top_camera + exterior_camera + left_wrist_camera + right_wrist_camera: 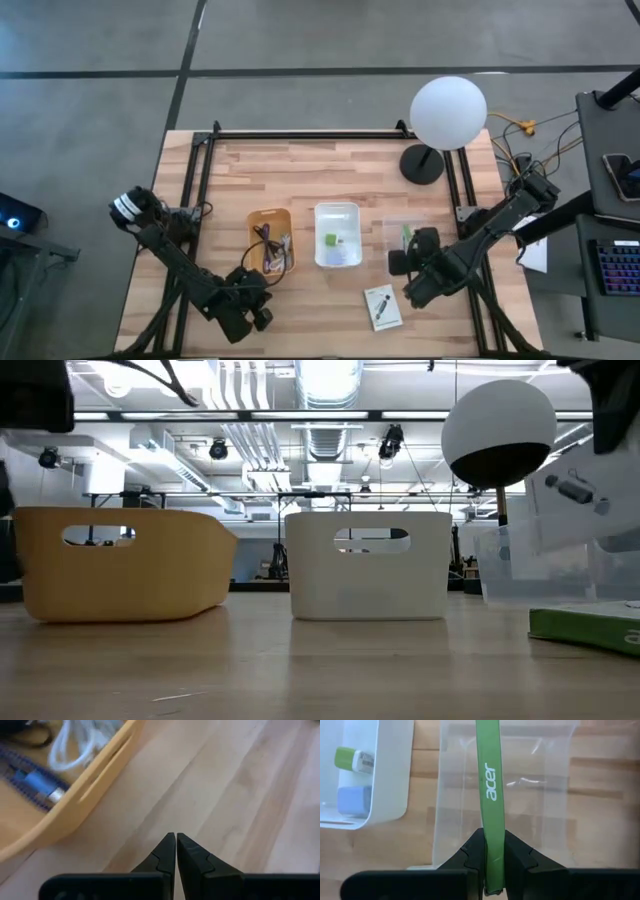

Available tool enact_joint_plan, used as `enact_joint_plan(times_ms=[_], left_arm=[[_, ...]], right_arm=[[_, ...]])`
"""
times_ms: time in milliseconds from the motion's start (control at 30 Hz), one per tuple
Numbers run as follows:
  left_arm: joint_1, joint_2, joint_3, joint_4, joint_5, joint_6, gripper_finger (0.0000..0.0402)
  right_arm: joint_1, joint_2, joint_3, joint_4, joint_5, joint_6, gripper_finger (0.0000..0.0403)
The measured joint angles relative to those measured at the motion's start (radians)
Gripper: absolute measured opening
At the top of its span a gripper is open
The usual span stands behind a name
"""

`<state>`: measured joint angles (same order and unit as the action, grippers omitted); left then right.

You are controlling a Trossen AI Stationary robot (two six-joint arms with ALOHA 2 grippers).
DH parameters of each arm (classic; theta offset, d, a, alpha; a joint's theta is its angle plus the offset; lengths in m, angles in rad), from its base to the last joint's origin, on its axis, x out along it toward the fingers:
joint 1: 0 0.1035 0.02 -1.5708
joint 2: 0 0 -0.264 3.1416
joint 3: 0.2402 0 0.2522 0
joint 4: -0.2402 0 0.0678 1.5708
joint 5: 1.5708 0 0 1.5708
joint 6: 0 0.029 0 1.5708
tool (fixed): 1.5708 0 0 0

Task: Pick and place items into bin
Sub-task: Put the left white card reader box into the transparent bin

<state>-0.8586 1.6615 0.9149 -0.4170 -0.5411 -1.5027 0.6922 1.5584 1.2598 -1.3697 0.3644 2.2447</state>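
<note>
- The right gripper (494, 857) pinches a flat green-edged box (490, 795) by its thin edge, fingers pressed on both faces, hanging over the clear bin (505, 800) at centre right of the high view; held edge-on like this, I judge it is meant to drop straight into that bin
- The box edge reads "acer" in white letters
- The left gripper (176, 851) waits at lower left of the high view, its fingers pressed together on nothing, above bare table (320, 320) just beside the yellow bin (270, 240)
- That yellow bin holds cables (80, 742) and a purple strap (30, 775) (a metal end shows)
- The white bin (337, 235) in the middle holds a green-capped tube (352, 760), label unreadable, and a blue block (354, 801)
- A white-faced box (383, 307) with a dark printed object lies on the table at lower centre, not yet binned
</note>
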Motion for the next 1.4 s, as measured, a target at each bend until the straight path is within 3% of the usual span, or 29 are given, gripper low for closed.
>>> enact_joint_plan(times_ms=[200,367,667,1000,1200,1400], left_arm=[[-0.014,-0.035,0.042,-0.029,0.007,0.000,0.0000],[-0.015,-0.076,0.077,-0.031,0.007,0.126,0.0000],[-0.014,-0.114,0.073,-0.050,0.006,0.184,0.0000],[-0.013,-0.113,0.064,-0.047,0.006,0.180,0.0000],[-0.012,-0.113,0.051,-0.044,0.006,0.179,0.0000],[-0.012,-0.113,0.047,-0.036,0.006,0.179,0.0000]], right_arm=[[0.002,0.000,-0.035,0.030,0.004,0.001,0.0034],[-0.007,0.000,-0.068,0.028,0.009,0.005,0.0034],[-0.066,-0.012,-0.191,0.274,0.059,0.012,0.0034],[-0.079,-0.014,-0.250,0.355,0.028,0.018,0.0036],[-0.078,-0.010,-0.276,0.495,0.020,-0.025,0.0092],[-0.066,-0.010,-0.225,0.220,-0.075,0.020,0.0166]])
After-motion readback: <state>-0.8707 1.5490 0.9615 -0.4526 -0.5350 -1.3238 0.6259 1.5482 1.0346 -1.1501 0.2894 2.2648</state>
